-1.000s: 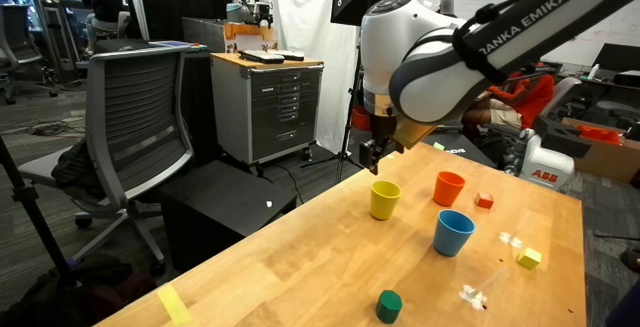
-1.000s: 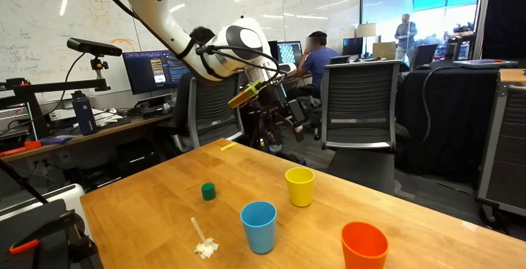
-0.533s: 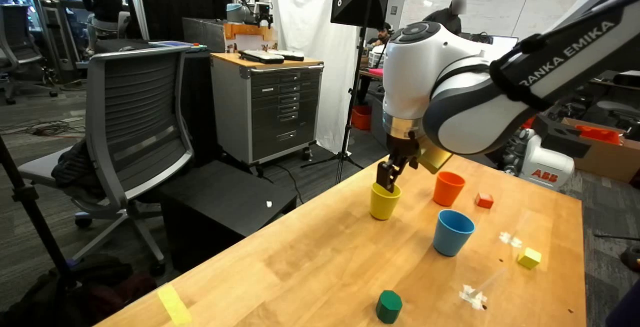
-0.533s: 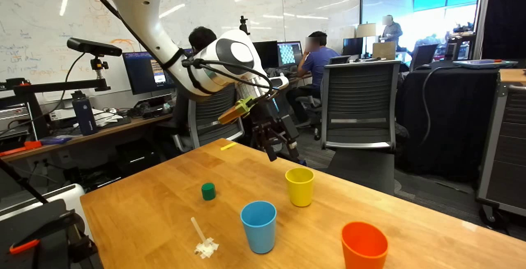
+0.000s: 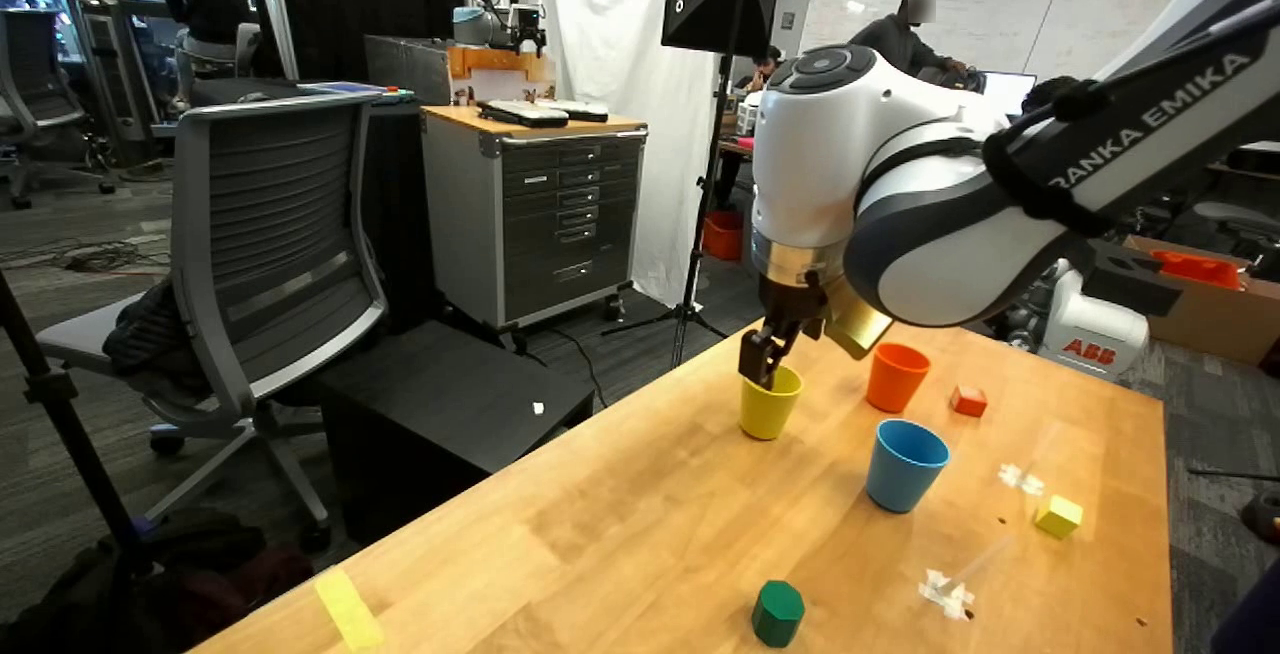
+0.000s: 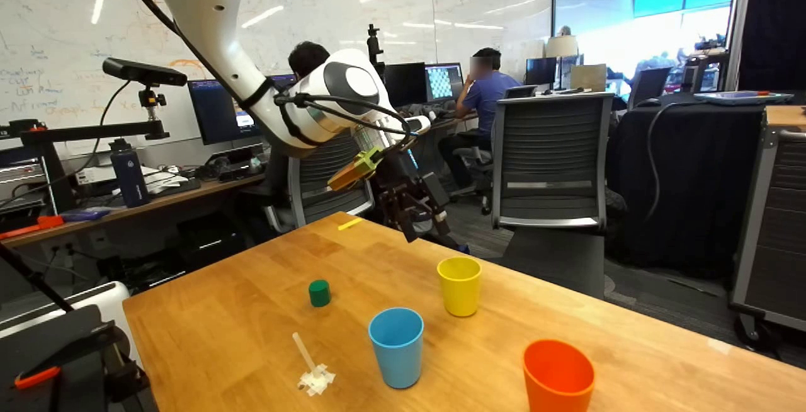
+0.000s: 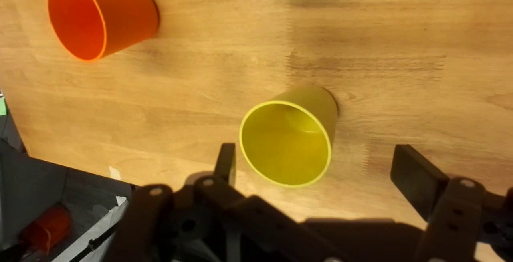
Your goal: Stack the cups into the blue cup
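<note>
In an exterior view the jaws are held above and to the frame-left of the yellow cup (image 6: 460, 287), apart from it; the cup is stood upright on the bench (image 6: 252, 324). In the wrist view the jaws are seen spread wide, nothing gripped. The cup's mouth is framed between and partly above their tips, off-centre, nearer the jaw at frame left. A shift up and slightly left there, then a lowering, is judged to be needed. The orange-red cup (image 7: 106, 19) is shown upper left; in an exterior view, right of centre, the blue cup (image 5: 904, 468) is left unfilled.
</note>
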You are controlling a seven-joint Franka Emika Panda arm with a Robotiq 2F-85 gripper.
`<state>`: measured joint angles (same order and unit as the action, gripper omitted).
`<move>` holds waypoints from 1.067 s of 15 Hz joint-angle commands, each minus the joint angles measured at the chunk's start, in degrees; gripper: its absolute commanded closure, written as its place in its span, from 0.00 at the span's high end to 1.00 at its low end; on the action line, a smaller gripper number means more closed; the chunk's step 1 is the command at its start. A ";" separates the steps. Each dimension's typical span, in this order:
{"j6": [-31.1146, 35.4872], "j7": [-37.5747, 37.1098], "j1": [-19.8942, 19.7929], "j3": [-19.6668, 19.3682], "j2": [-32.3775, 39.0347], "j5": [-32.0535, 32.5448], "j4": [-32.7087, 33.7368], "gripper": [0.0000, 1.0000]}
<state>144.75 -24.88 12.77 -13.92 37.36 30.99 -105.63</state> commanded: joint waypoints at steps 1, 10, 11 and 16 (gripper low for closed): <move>0.51 -2.31 2.26 -1.68 0.70 2.04 1.10 1.00; -1.92 -2.47 2.63 -1.93 7.71 0.72 10.15 1.00; -2.27 -2.40 2.62 -2.01 8.83 0.50 11.40 1.00; -3.81 -2.11 2.51 -2.41 13.46 -0.12 15.80 1.00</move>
<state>143.08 -26.21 13.98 -14.73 47.50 31.27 -94.18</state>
